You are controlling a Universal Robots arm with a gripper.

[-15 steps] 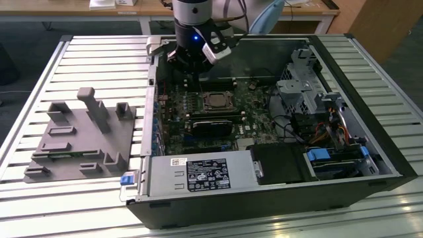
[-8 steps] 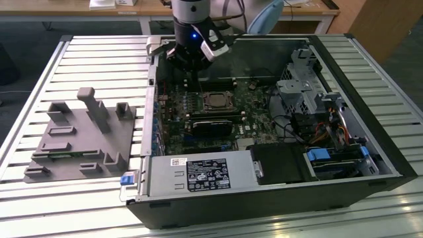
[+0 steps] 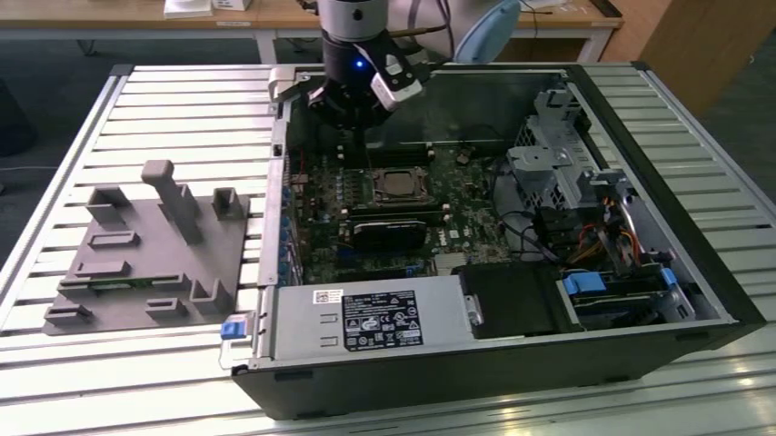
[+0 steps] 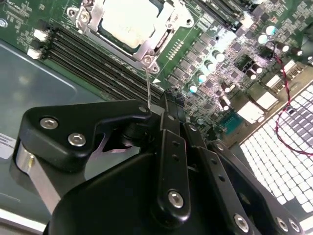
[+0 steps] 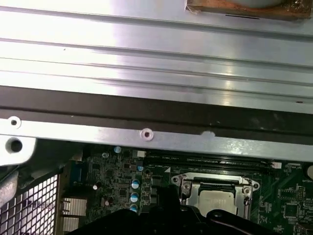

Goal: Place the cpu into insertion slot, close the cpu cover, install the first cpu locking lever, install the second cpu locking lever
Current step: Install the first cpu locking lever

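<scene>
The pincer (image 4: 159, 105) hangs low inside the open computer case (image 3: 679, 272), its tip right at the free end of a thin wire locking lever (image 4: 148, 83) that runs back to a corner of the socket. It is shut, but from where I stand I cannot tell whether it is pinching that wire.

Just past it, the cpu (image 4: 129, 19) already lies flat in the insertion slot (image 3: 394, 186) on the motherboard (image 4: 220, 63). The cpu cover (image 4: 144, 49) looks folded down over it, framing its pale top.

So I would say seating the chip and closing the cover are done, and the step in hand is one of the locking levers; which of the two, I cannot say. That step calls for a sure hold on a thin, springy wire and a steady swing to bring it under its catch without slipping onto the board.

The case sits on a slatted counter (image 3: 182, 100), with a grey fixture (image 3: 145, 245) beside it, on the exterior view's left.
</scene>
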